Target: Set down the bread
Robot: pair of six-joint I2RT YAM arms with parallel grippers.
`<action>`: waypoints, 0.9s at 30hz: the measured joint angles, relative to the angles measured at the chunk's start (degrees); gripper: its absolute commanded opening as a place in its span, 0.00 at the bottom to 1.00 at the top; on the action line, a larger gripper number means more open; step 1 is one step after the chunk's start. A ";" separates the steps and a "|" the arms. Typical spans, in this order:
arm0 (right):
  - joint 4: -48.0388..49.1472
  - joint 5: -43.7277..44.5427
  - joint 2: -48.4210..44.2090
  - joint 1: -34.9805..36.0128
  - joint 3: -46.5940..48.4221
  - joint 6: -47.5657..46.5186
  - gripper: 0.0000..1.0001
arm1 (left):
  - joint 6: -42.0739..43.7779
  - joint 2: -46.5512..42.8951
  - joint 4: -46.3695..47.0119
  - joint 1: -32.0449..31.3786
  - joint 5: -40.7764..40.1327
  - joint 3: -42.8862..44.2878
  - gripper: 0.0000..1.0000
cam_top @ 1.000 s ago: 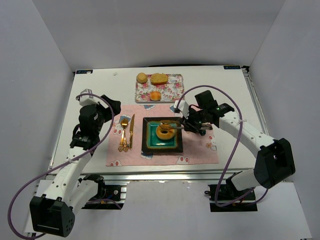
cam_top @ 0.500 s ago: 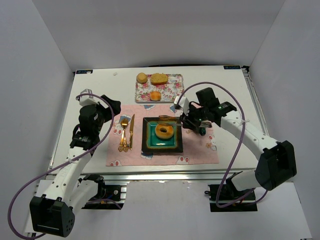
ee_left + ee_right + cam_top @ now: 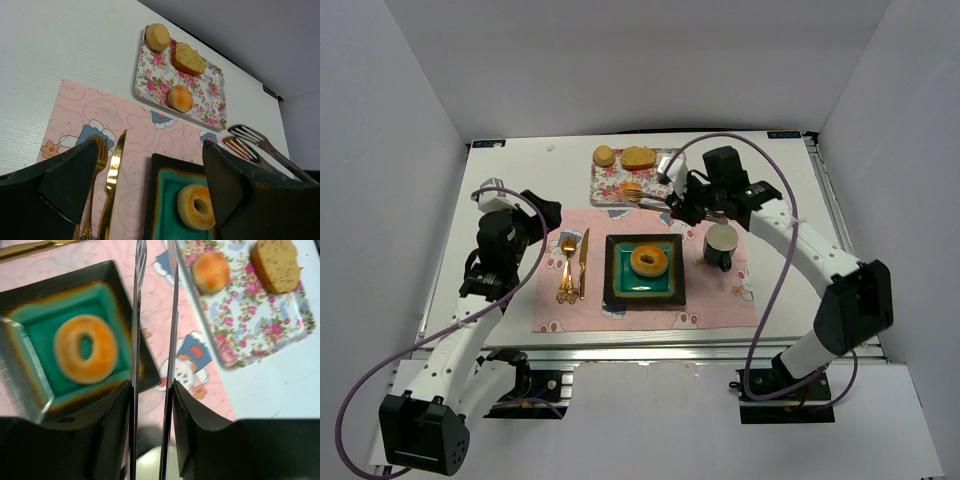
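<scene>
Golden-brown ring bread [image 3: 649, 261] lies flat in the middle of the green plate [image 3: 616, 288], so one placing looks done. Its crust is smooth and whole. Three other pieces lie on the flowered tray [image 3: 207, 95]. The right pincer [image 3: 150, 435] is clamped on metal tongs [image 3: 138, 315], which are empty, with their tips near the small round bun [image 3: 211, 271]. The left pincer [image 3: 545, 213] stands wide apart, holding nothing.

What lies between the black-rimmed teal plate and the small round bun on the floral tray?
Pink placemat, with the metal tongs held above it; the right wrist view shows this best.
</scene>
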 measured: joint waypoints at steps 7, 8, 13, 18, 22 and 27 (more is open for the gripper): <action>3.39 4.09 14.51 -0.09 9.42 -1.75 0.43 | -0.02 -1.46 -0.48 0.00 -0.02 0.00 0.94; 3.26 4.50 16.55 -0.20 11.02 -1.81 0.44 | -0.04 -1.81 -0.48 0.00 -0.04 0.00 0.94; 3.41 6.62 22.88 -0.59 16.13 -2.45 0.45 | -0.13 -2.89 -0.48 0.00 -0.04 0.00 0.94; 3.45 8.09 24.74 -0.81 17.07 -3.69 0.46 | -0.52 -3.37 -0.46 0.00 -0.07 -0.22 0.94; 3.43 8.76 25.11 -0.81 17.09 -4.35 0.46 | -0.70 -3.37 -0.44 0.00 -0.07 -0.24 0.94; 3.48 8.96 25.53 -1.05 17.22 -4.33 0.48 | -0.70 -3.32 -0.44 0.00 -0.07 -0.24 0.94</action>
